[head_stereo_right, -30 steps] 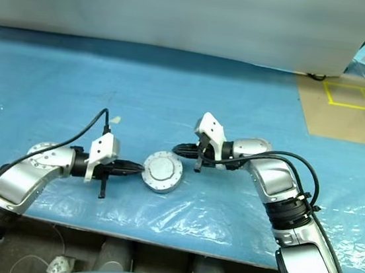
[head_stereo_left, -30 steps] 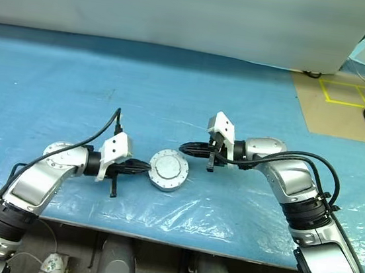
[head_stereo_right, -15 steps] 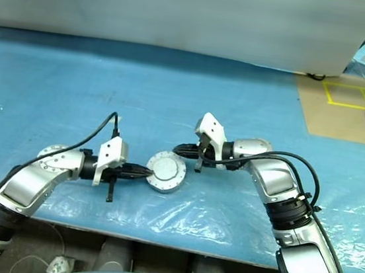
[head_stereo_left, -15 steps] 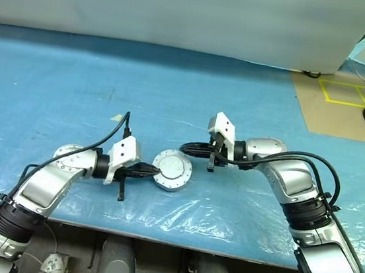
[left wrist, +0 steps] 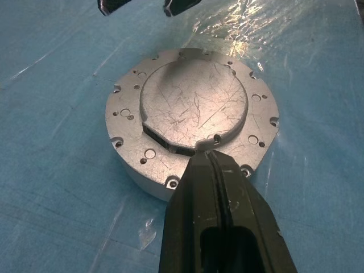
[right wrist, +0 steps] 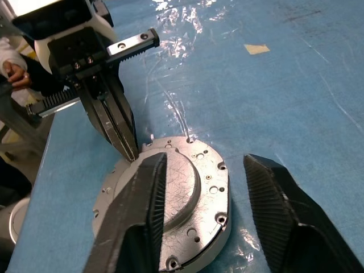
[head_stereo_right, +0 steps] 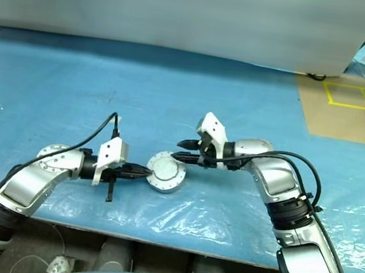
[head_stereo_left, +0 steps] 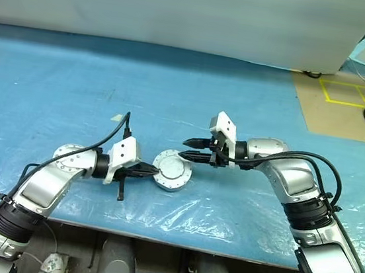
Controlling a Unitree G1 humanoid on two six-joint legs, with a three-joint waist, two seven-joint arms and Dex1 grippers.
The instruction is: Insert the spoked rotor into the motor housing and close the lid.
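1. Lid [left wrist: 193, 111]: round, pale grey metal, scratched, raised centre, small holes round the flange. It caps the housing [left wrist: 142, 176], and the closed unit lies on the blue surface [head_stereo_left: 76, 83] between the two end effectors.
2. Orientation: lies flat, plain face up; round, so no long axis.
3. Left end effector [head_stereo_left: 154, 169]: fingers pressed together, tips touching the lid's edge, gripping nothing.
4. Right end effector [head_stereo_left: 188, 148]: fingers parted beside the far rim, empty.
5. Change: right fingers were together a second ago; the unit has shifted slightly rightward.
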